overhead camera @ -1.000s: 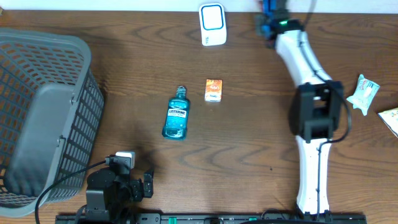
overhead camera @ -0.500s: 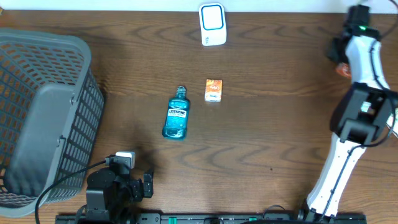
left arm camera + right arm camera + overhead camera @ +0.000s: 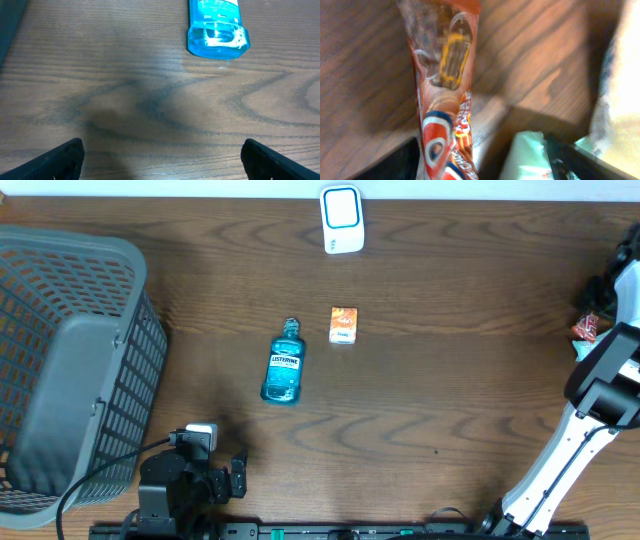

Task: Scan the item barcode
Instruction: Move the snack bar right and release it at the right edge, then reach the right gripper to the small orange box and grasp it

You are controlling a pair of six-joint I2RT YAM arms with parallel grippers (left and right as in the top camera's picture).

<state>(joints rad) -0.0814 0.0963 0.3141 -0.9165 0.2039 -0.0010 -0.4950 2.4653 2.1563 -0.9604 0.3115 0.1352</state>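
A red and orange snack wrapper [image 3: 447, 85] lies on the wooden table between the wide-apart fingers of my right gripper [image 3: 485, 162], which is open; whether a finger touches it I cannot tell. From overhead that wrapper [image 3: 587, 328] shows at the far right edge, beside my right arm [image 3: 610, 375]. The white barcode scanner [image 3: 341, 218] stands at the back centre. A blue mouthwash bottle [image 3: 284, 365] and a small orange box [image 3: 344, 324] lie mid-table. My left gripper [image 3: 162, 165] is open near the front edge, with the bottle's base [image 3: 218, 35] ahead of it.
A grey plastic basket [image 3: 70, 360] fills the left side. A mint-green packet [image 3: 530, 155] and a pale packet [image 3: 620, 100] lie right beside the red wrapper. The table's right edge is close to the right arm.
My right arm swung from the scanner at the back to the far right edge, carrying the red wrapper. Its jaws have gone from shut to open. The left arm has not moved.
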